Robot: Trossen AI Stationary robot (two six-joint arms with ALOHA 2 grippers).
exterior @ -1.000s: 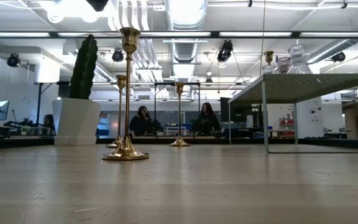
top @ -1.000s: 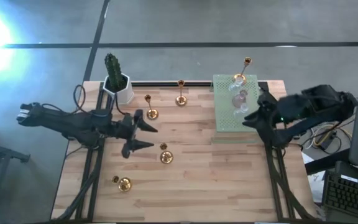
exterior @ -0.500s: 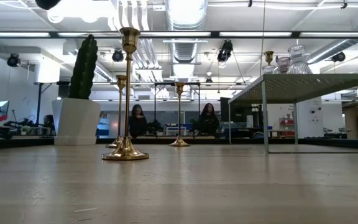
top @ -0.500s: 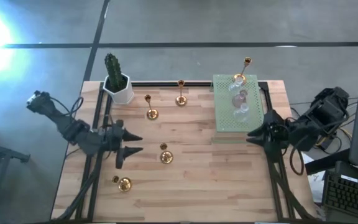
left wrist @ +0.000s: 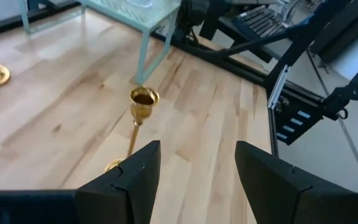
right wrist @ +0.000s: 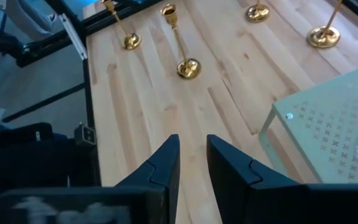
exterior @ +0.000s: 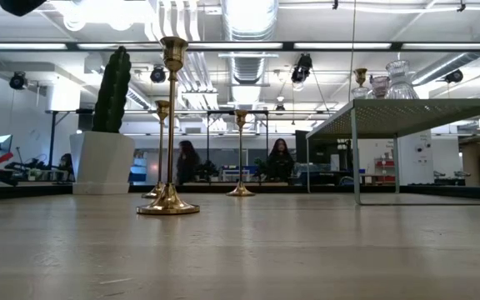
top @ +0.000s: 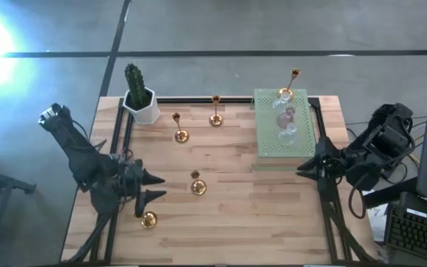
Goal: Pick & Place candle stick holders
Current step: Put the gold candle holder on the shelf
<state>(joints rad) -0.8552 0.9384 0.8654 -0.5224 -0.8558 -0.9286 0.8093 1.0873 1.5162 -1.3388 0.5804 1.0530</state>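
Overhead, both arms have drawn back to the table's sides since a second ago: the left gripper (top: 149, 188), fingers parted and empty, sits near the left edge between two gold candle stick holders (top: 196, 185), while the right gripper (top: 307, 166) waits beside the green perforated stand (top: 267, 141), nearly closed and empty. Level with the table, only the left gripper's fingertips show, at the top left edge. From the left wrist, one holder stands just ahead, bare wood all around.
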